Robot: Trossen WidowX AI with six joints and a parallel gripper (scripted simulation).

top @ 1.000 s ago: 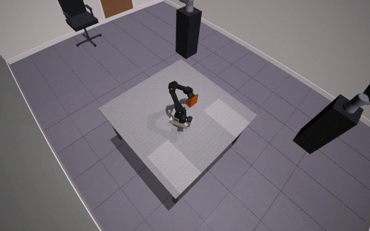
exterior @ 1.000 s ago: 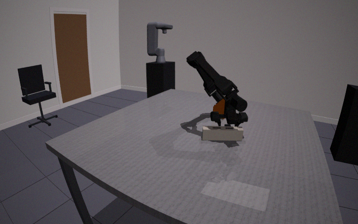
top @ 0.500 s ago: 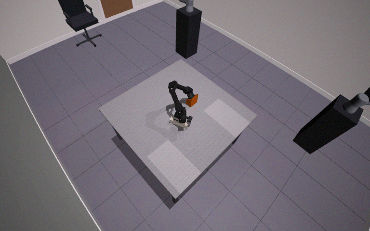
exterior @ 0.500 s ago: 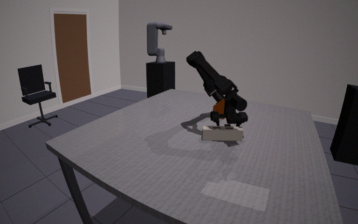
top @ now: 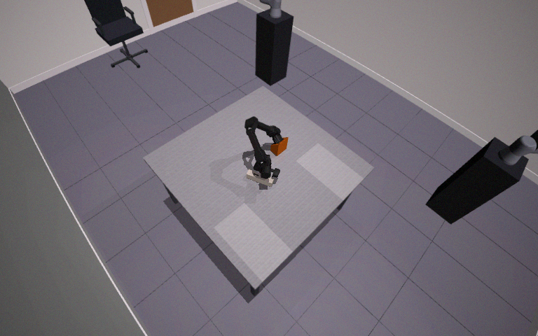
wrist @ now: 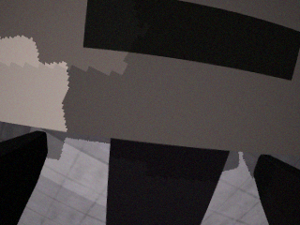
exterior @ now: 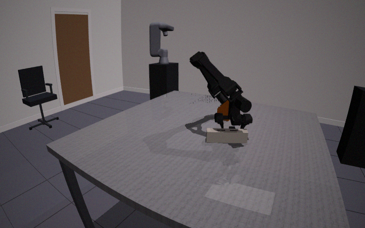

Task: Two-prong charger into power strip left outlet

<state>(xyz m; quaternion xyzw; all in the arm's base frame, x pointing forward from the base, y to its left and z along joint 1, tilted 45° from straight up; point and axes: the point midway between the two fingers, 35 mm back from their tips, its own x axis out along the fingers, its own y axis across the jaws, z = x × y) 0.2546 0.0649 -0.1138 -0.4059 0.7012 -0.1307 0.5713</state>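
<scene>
The cream power strip (top: 268,182) (exterior: 226,137) (wrist: 187,105) lies on the table, with dark slots in its top; one dark slot (wrist: 187,44) fills the upper part of the wrist view. My gripper (exterior: 232,127) (wrist: 156,157) is open, its fingertips low at the strip's rear side. A dark block, seemingly the charger (wrist: 164,187), stands between the spread fingers with gaps on both sides, against or over the strip's near edge in the wrist view. Its prongs are hidden. I cannot tell whether they are in an outlet.
The pale table (top: 206,150) (exterior: 120,150) carries an orange block (top: 279,146) (exterior: 223,110) by the arm's base. Two lighter rectangles (top: 253,233) (top: 330,170) show on its top. Black pedestals (top: 271,51) (top: 468,186) and an office chair (top: 118,29) (exterior: 39,94) stand away from the table.
</scene>
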